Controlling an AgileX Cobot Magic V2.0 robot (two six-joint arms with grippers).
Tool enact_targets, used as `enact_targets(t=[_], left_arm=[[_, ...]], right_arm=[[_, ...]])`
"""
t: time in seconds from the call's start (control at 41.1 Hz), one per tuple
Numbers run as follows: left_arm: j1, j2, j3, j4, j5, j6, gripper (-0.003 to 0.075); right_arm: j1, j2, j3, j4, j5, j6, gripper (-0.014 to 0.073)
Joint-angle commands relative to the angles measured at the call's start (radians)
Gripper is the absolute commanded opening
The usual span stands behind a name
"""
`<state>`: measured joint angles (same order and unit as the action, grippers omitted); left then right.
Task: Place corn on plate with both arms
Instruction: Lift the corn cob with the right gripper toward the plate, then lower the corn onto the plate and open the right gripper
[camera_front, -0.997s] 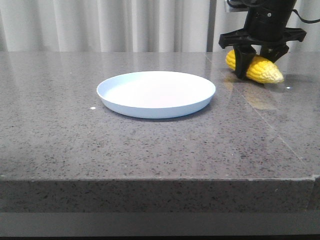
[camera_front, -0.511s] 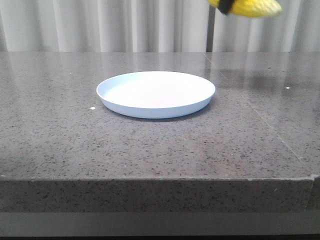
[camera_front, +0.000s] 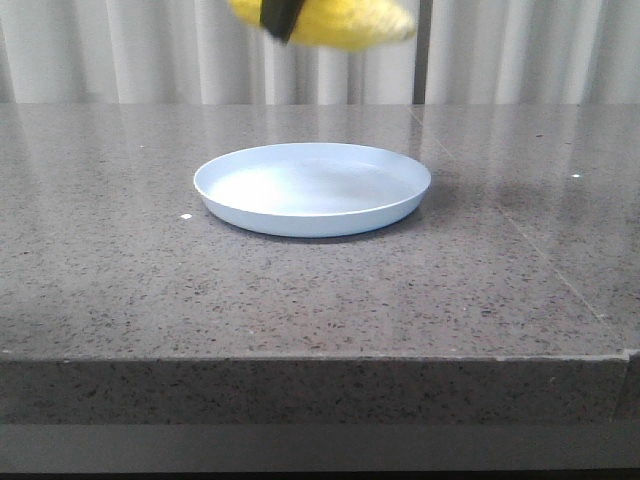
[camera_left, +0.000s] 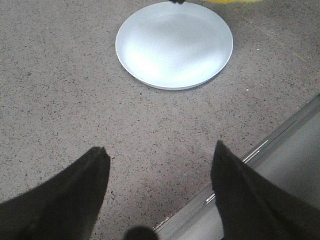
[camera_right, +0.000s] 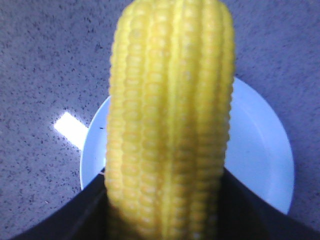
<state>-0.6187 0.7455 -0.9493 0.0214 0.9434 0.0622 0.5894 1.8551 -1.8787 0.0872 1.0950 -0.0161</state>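
Observation:
The yellow corn (camera_front: 340, 22) hangs high above the plate's far side, at the top edge of the front view, with one black finger (camera_front: 281, 18) of my right gripper across it. In the right wrist view the corn (camera_right: 170, 115) fills the middle, clamped between both dark fingers (camera_right: 75, 215), with the plate (camera_right: 260, 155) below it. The pale blue plate (camera_front: 312, 187) lies in the middle of the table. My left gripper (camera_left: 160, 152) is open and empty, high over the table's near edge, well short of the plate (camera_left: 174, 44).
The grey speckled stone table (camera_front: 120, 260) ends in a front edge with a metal strip (camera_left: 270, 145) below my left fingers. White curtains (camera_front: 130, 50) hang behind the table.
My right gripper lifted the corn off the table at the right back and carried it left, to above the plate. The plate has not moved.

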Motion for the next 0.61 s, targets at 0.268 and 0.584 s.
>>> enact_targets(t=[0.268, 0.584], left_arm=[[-0.007, -0.005, -0.025, -0.008, -0.069, -0.013, 0.0440], [-0.007, -0.005, -0.025, -0.008, -0.069, -0.013, 0.0440]], right_arm=[[-0.021, 0.114, -0.026, -0.022, -0.062, 0.218, 0.0330], [-0.020, 0.117, -0.026, -0.028, -0.057, 0.217, 0.0624]])
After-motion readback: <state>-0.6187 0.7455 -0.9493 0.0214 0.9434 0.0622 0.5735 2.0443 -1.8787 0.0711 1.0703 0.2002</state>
